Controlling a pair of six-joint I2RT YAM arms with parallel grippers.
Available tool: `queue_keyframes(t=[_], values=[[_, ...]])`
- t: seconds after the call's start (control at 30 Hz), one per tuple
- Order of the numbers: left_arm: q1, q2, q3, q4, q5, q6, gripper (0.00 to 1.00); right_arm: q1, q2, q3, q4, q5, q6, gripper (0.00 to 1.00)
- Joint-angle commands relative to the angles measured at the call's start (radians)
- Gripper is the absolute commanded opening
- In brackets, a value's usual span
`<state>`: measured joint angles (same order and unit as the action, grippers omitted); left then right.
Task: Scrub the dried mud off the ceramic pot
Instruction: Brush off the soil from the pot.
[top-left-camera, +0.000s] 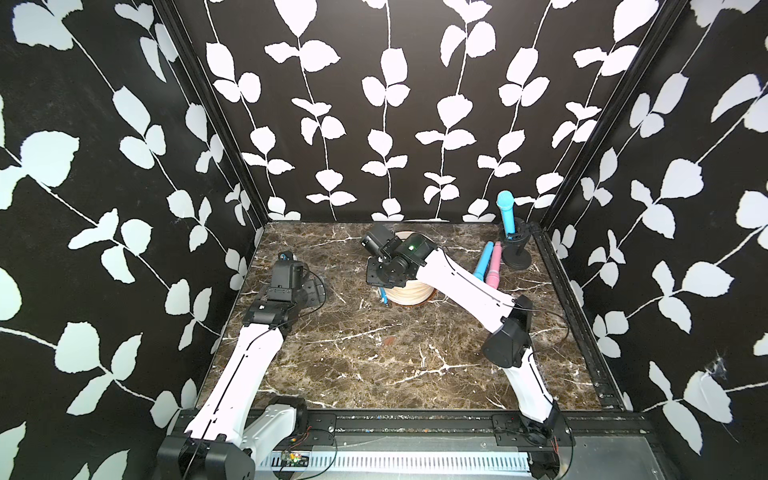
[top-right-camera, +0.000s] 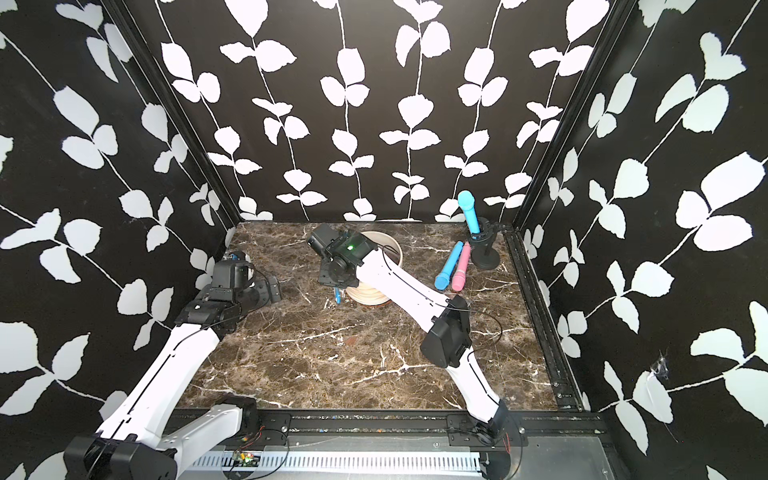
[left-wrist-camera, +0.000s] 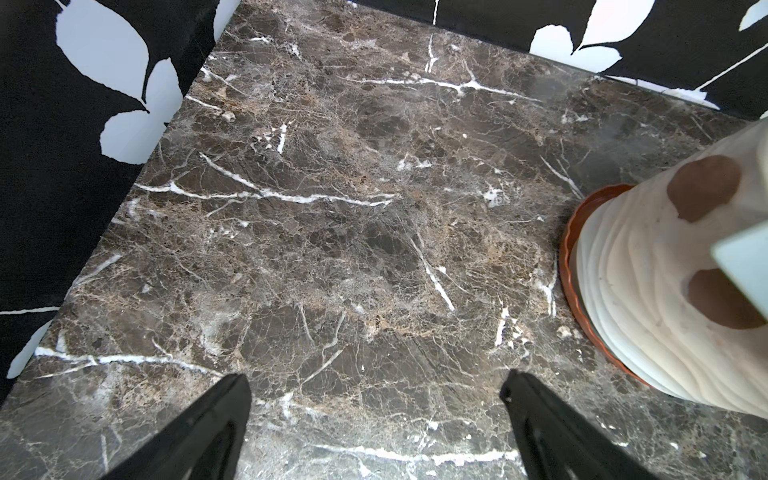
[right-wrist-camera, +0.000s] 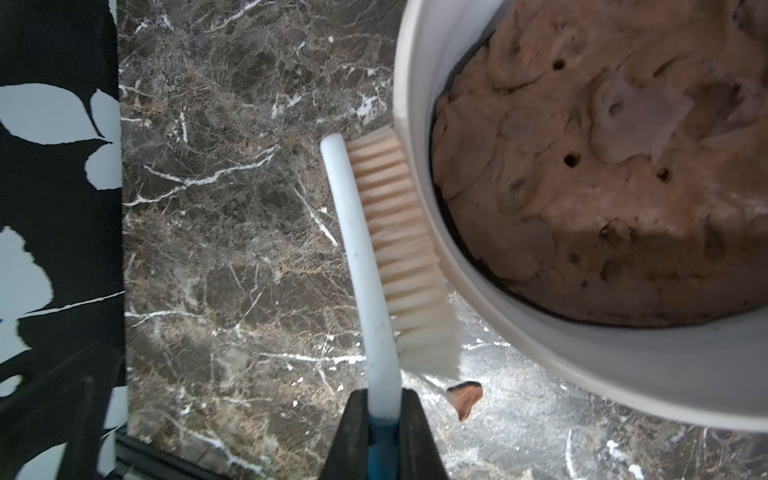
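Right gripper (right-wrist-camera: 384, 401) has its fingers pinched tight on the blue-and-white handle of the scrub brush (right-wrist-camera: 365, 249). The bristles (right-wrist-camera: 399, 232) are laid against the outside of the ceramic pot (right-wrist-camera: 415, 83), right up by its thick rim. The pot sits in its terracotta saucer (left-wrist-camera: 567, 266) towards the back of the marble table (left-wrist-camera: 332, 249), with the lumpy brown soil (right-wrist-camera: 602, 166) inside it. How far along? Not far, by the look of it: two round patches of dried mud (left-wrist-camera: 702, 187) cling to the ribbed wall on the side the brush is working, both looking whole. One reddish-brown chip (right-wrist-camera: 465, 399) lies on the table close beside the pot, probably a flake that has come off. The far wall of the pot is hidden, so I cannot say what is there. The left gripper (left-wrist-camera: 376, 374) hangs with its fingers spread wide over bare marble, well apart from the pot and holding nothing. Nothing steadies the pot, so a hard stroke could shift it in the saucer. On the pot's other side lie a blue tool (top-left-camera: 482, 262) and a pink tool (top-left-camera: 494, 268), and beyond them a black stand (top-left-camera: 517, 259); none of these blocks the brush. The right arm itself crosses over the pot and hides much of it in both top views.
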<state>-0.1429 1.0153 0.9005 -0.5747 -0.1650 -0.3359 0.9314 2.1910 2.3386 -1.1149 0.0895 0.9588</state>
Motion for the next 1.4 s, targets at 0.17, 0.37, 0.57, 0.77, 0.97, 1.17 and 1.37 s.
queue_keyframes(t=[0.17, 0.37, 0.57, 0.77, 0.97, 1.17, 1.37], values=[[0.006, -0.008, -0.016, 0.001, -0.012, 0.015, 0.99, -0.005, 0.016, -0.021, -0.101, 0.163, -0.029, 0.0], [0.006, -0.007, -0.017, 0.002, -0.01, 0.014, 0.98, 0.006, -0.048, -0.176, -0.132, 0.183, -0.045, 0.0], [0.006, -0.001, -0.015, 0.01, 0.005, 0.009, 0.99, 0.004, -0.133, -0.35, -0.125, 0.218, -0.03, 0.0], [0.007, -0.002, -0.011, 0.016, 0.042, 0.013, 0.99, -0.003, -0.243, -0.468, -0.097, 0.132, -0.12, 0.0], [0.007, -0.018, -0.012, 0.051, 0.099, 0.021, 0.99, -0.004, -0.405, -0.642, 0.031, -0.2, -0.342, 0.0], [0.006, -0.013, -0.009, 0.081, 0.179, 0.027, 0.99, -0.003, -0.519, -0.801, 0.144, -0.489, -0.495, 0.0], [0.007, -0.048, -0.021, 0.153, 0.266, 0.027, 0.98, -0.018, -0.564, -0.777, 0.152, -0.434, -0.559, 0.0]])
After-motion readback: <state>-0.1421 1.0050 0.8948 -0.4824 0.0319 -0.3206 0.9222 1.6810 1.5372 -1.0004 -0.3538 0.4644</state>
